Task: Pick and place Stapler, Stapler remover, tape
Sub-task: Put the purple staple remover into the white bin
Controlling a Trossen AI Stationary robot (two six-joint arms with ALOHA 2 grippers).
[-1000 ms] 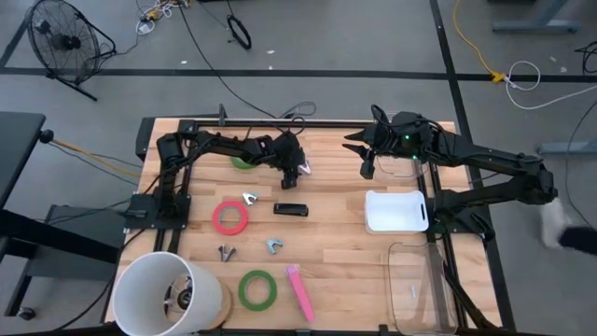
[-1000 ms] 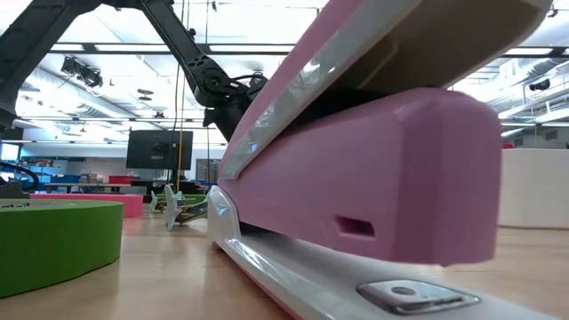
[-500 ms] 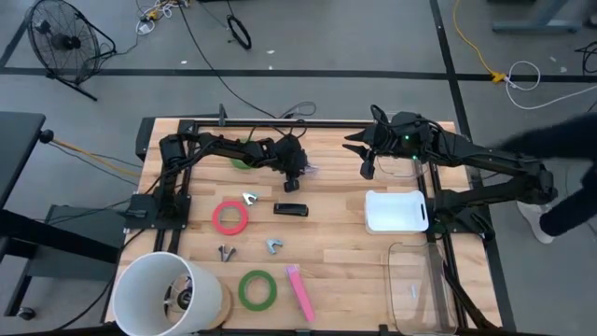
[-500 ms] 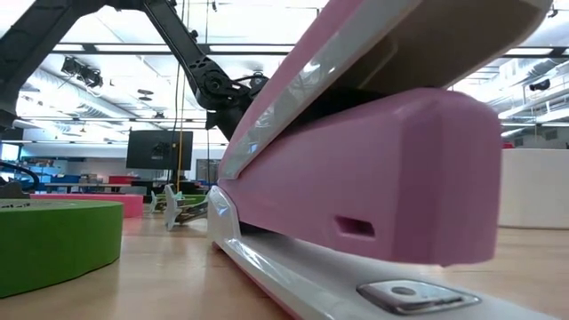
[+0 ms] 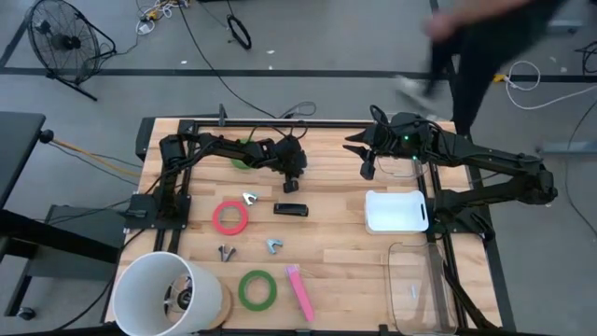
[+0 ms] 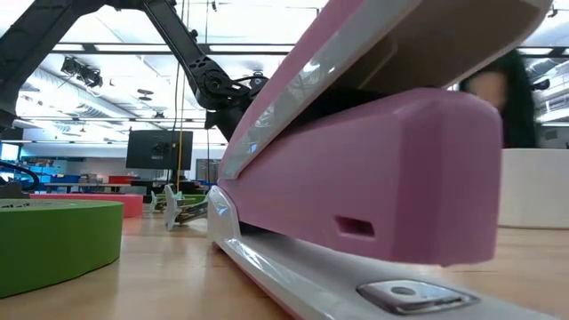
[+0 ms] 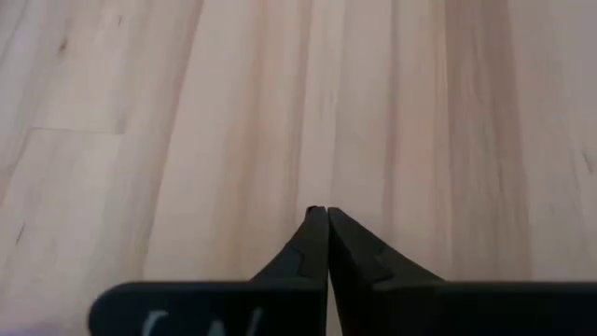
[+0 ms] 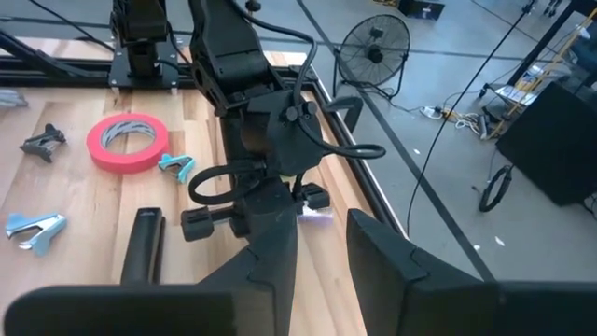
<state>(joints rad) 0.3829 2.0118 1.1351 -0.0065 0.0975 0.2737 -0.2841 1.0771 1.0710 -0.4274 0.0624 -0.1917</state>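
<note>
The left gripper [image 5: 296, 172] sits about where it did a second ago, over the bare wood just beyond the black stapler [image 5: 290, 209]; its wrist now shows folded back toward the arm. The small pinkish glint seen beside its tip a second ago is gone in the high view. Its fingers [image 7: 312, 245] are pressed together over bare planks.

A person [image 5: 485, 42] has moved from the table's right side, past the right arm's base, round to the floor beyond the far right corner. In the low view that person [image 6: 507, 93] now shows behind the pink stapler [image 6: 373, 169].
</note>
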